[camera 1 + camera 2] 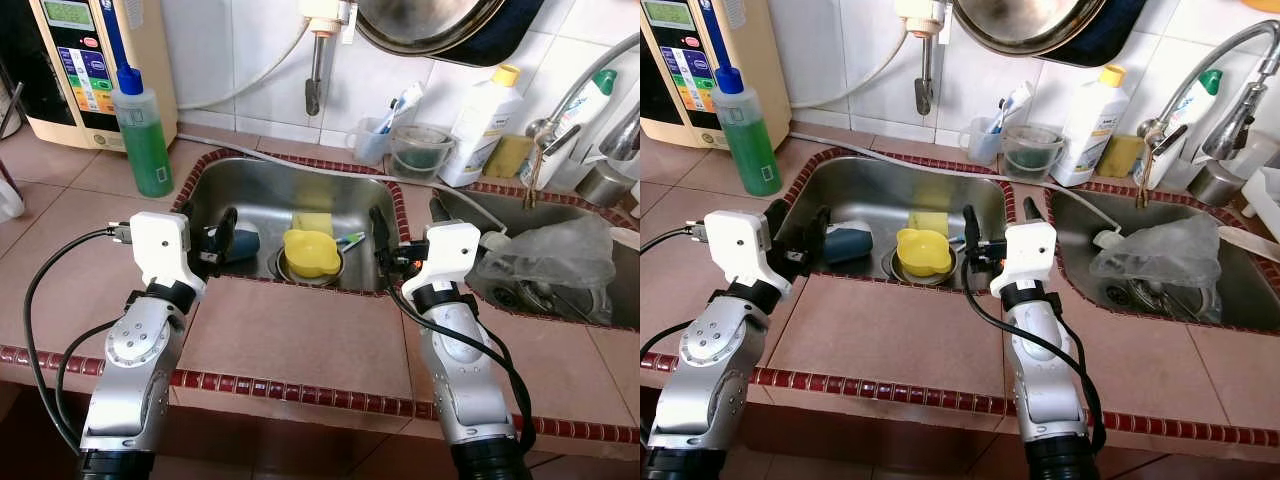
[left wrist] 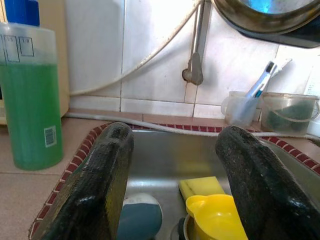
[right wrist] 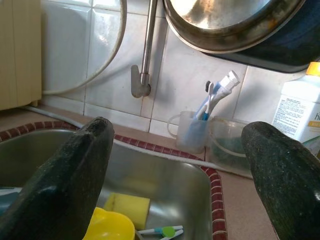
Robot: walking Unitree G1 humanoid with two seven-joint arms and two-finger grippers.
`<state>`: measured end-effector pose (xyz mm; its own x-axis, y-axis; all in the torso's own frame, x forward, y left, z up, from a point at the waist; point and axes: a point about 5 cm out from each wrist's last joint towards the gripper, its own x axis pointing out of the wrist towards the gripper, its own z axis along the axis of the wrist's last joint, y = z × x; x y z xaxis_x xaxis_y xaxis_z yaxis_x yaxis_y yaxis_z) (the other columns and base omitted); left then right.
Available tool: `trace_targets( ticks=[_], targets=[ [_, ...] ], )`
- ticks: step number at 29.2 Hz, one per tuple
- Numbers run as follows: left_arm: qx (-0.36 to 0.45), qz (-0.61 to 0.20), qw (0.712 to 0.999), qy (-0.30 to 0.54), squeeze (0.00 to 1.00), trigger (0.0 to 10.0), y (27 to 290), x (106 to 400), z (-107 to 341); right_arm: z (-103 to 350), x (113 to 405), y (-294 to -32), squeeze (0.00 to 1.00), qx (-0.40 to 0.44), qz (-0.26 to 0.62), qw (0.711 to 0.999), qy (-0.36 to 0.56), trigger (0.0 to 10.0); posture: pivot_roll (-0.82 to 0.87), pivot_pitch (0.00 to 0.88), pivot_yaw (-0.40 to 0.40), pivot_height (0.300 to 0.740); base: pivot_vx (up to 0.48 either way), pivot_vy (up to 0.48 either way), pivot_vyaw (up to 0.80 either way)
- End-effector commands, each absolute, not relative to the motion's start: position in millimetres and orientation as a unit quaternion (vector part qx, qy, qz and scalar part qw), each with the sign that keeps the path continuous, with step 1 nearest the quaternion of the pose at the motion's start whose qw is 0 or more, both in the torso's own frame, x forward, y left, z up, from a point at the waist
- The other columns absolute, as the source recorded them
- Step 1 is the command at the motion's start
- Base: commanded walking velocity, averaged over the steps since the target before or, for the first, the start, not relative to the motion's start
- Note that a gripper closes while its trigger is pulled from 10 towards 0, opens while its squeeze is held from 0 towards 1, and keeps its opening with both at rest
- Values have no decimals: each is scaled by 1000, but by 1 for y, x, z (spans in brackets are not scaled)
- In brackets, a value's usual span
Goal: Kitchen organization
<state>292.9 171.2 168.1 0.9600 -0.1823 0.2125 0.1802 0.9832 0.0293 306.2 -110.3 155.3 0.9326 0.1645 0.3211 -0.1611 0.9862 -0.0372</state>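
Nearest you, bare tiled counter [image 1: 300,330] is lying between both arms, with a dark red tile edge along its front, so you're getting open room there.

Left gripper [image 1: 212,243] is hovering over the near-left rim of the left sink [image 1: 260,190], jaws spread, pinching nothing. Right gripper [image 1: 405,232] is sitting over the divider between the two basins, jaws spread wide, also holding nothing.

Down in the left sink, a blue-grey cup [image 1: 243,243] is lying on its side just beyond the left fingers. A yellow cup [image 1: 309,252] is sitting in a small metal bowl, touching a yellow sponge [image 1: 312,220] behind it, and a green-tipped toothbrush [image 1: 350,239] is lying beside the cup.

Right basin is holding a crumpled clear plastic bag [image 1: 548,255], close to the near wall.

Farther back, a green liquid bottle [image 1: 142,135] is standing at the sink's left corner, near a beige appliance [image 1: 85,60]. A white hose [image 1: 300,158] is running along the back rim.

Right wrist view is giving you a clear cup with toothbrushes [image 3: 192,131] and a clear tub [image 3: 229,147] against the wall, under a hanging pan [image 3: 235,22].
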Motion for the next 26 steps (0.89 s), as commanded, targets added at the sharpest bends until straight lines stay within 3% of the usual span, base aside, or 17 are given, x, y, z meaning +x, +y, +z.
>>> trace_targets(
  ticks=[1,7,26],
  targets=[
    [6,-106,989,-107,0,10000,166,291,165,159,307,-116,0,-11,74,983,-168,10000,115,0,-100,740,0,0,0],
    [-11,-108,987,-116,0,10000,166,290,166,159,308,-118,0,-26,72,983,-165,10000,116,0,-104,740,0,-106,0],
    [-21,-111,986,-122,0,10000,168,289,168,158,309,-117,0,-31,78,983,-162,10000,132,0,-124,740,0,-470,0]
  ],
)
